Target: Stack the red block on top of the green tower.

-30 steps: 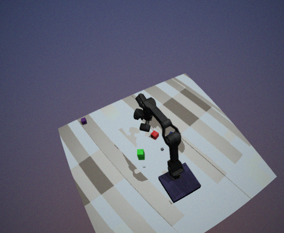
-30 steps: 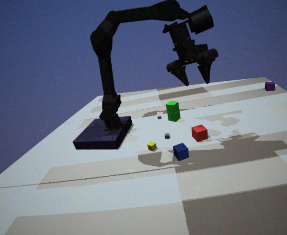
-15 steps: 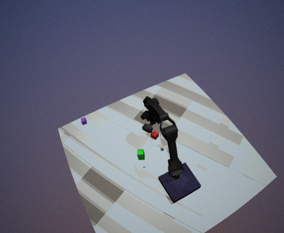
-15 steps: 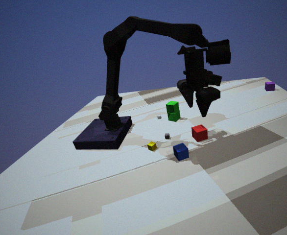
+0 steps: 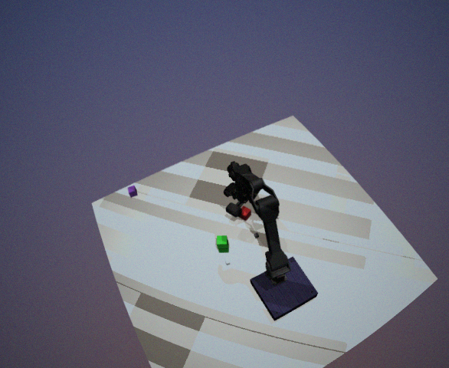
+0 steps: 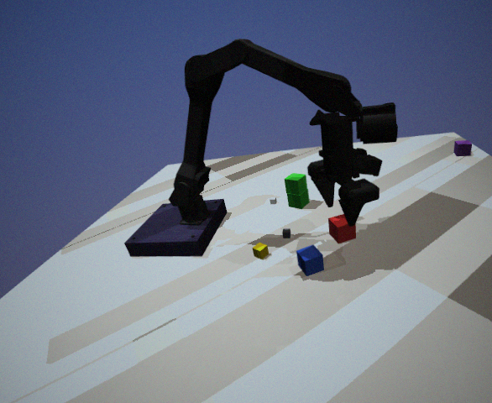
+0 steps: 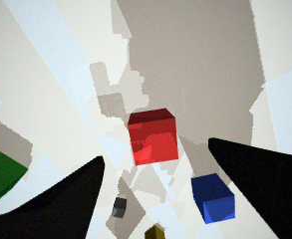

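In the exterior view, the blue cube [image 6: 310,260] [image 7: 213,198] sits lower centre; behind it, the wide-open, empty gripper [image 6: 341,215] [image 7: 155,151] hangs over the red block [image 5: 245,213] [image 6: 341,228] [image 7: 153,138], right of centre. Farther back stands the two-block green tower [image 5: 222,243] [image 6: 296,191] [image 7: 2,174]; the purple cube [image 5: 132,191] [image 6: 462,148] lies upper right.

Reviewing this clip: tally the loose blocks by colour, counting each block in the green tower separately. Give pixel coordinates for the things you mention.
Red: 1 [image 5: 245,213] [image 6: 341,229] [image 7: 154,139]
Green: 2, stacked
Blue: 1 [image 6: 311,260] [image 7: 214,199]
Yellow: 1 [image 6: 260,251] [image 7: 154,233]
Purple: 1 [image 5: 132,192] [image 6: 462,148]
Dark grey: 1 [image 5: 256,234] [image 6: 286,232] [image 7: 120,207]
Light grey: 1 [image 5: 227,263] [image 6: 273,201]
Total: 8
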Robot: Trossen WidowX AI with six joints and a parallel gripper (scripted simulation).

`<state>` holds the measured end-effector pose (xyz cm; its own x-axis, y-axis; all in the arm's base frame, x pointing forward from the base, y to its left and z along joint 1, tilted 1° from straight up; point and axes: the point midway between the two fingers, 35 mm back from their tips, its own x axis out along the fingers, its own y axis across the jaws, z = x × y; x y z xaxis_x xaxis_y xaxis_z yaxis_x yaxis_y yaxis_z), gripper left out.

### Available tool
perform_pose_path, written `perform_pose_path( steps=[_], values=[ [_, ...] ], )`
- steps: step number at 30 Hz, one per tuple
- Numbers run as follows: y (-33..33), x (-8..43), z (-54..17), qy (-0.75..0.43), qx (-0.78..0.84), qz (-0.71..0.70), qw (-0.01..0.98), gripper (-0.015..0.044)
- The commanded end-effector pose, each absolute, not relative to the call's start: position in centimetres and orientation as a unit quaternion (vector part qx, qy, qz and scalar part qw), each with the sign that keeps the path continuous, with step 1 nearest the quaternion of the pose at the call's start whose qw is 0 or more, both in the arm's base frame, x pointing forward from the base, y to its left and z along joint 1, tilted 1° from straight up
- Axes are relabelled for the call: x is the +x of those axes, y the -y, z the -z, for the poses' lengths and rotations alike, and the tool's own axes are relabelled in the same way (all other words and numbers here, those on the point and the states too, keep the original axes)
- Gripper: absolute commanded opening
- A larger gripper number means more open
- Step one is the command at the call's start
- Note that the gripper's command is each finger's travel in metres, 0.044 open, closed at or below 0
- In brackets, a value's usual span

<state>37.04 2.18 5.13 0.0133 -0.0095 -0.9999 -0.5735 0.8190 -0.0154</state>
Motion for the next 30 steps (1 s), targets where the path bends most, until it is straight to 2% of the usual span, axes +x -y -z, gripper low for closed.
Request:
perform_pose_path(
  steps=[1, 30],
  values=[
    [-2.3, 37.1, -5.0, -0.668, -0.215, -0.206, 0.682, 0.044],
    [-2.2, 37.2, -0.5, -0.668, -0.215, -0.206, 0.682, 0.044]
  ],
)
